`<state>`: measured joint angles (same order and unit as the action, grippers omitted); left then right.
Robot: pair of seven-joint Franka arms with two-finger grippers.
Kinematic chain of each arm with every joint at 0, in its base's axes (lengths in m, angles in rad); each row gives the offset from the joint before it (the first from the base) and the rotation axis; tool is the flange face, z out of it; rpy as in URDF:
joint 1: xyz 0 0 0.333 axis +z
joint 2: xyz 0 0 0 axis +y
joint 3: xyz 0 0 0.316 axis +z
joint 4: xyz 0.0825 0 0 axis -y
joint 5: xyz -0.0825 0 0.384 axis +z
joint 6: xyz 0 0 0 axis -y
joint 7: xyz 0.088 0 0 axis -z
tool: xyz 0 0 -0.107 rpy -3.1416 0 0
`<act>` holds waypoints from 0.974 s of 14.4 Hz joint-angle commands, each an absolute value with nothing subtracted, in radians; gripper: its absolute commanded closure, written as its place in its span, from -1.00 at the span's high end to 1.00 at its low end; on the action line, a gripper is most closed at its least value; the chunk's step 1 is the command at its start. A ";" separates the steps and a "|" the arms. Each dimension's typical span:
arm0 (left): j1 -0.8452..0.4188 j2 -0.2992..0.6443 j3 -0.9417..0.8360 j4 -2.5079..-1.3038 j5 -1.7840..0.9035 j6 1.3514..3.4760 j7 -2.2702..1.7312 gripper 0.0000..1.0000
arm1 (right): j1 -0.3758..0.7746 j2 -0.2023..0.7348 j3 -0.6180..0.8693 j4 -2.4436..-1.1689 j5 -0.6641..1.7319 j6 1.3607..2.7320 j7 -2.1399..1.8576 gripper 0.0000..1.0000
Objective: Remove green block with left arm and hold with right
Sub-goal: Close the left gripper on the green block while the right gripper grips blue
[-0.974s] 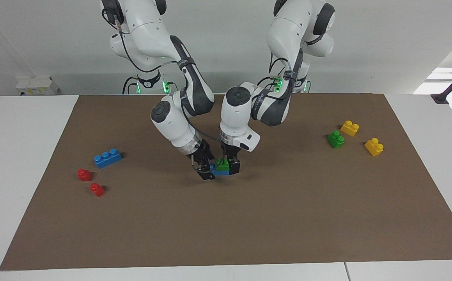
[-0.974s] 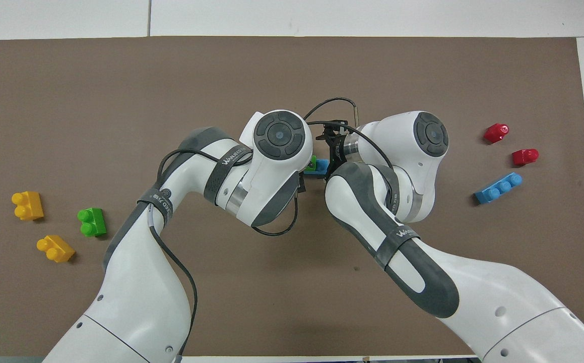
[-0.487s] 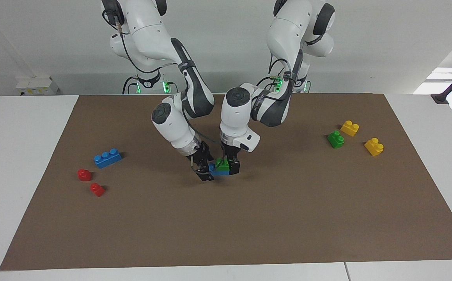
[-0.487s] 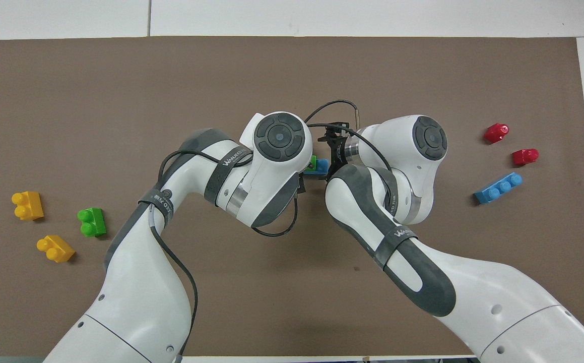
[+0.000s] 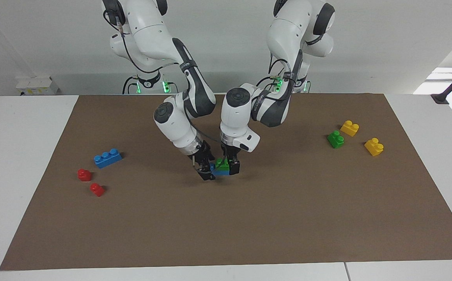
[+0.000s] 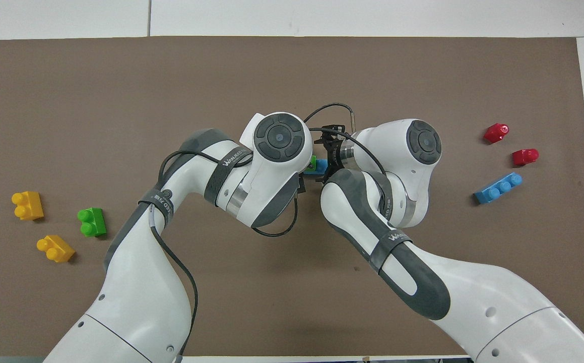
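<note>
A green block (image 5: 222,161) sits stacked on a blue brick (image 5: 220,171) at the middle of the brown mat (image 5: 249,218). My left gripper (image 5: 228,164) comes down from above and its fingers are open at the sides of the green block. My right gripper (image 5: 206,171), tilted in from the right arm's end, is open at the end of the blue brick under it. In the overhead view only a sliver of the green block (image 6: 312,163) and the blue brick (image 6: 322,165) shows between the two wrists; the left gripper's fingers are hidden there.
A second green block (image 5: 335,139) and two yellow bricks (image 5: 349,128) (image 5: 373,146) lie toward the left arm's end of the mat. A blue three-stud brick (image 5: 107,158) and two red pieces (image 5: 84,174) (image 5: 97,189) lie toward the right arm's end.
The right arm's wrist and elbow have shifted slightly toward the left arm. Both grippers stay open at the stacked bricks, which have barely moved.
</note>
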<state>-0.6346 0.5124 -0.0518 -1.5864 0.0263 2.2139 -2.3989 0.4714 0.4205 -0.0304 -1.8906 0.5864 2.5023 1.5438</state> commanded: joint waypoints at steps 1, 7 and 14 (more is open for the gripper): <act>-0.647 0.505 -0.041 -1.608 0.048 2.237 -2.424 1.00 | 0.479 0.419 -0.031 -1.913 0.618 2.542 1.545 0.87; -0.647 0.505 -0.041 -1.609 0.048 2.241 -2.425 1.00 | 0.477 0.420 -0.031 -1.934 0.647 2.559 1.537 0.64; -0.647 0.505 -0.041 -1.617 0.046 2.244 -2.425 1.00 | 0.472 0.420 -0.031 -1.944 0.676 2.586 1.536 0.37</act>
<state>-0.6347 0.5124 -0.0518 -1.5937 0.0264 2.2205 -2.3999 0.4716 0.4221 -0.0330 -1.9322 0.6491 2.5587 1.5437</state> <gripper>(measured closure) 0.000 0.304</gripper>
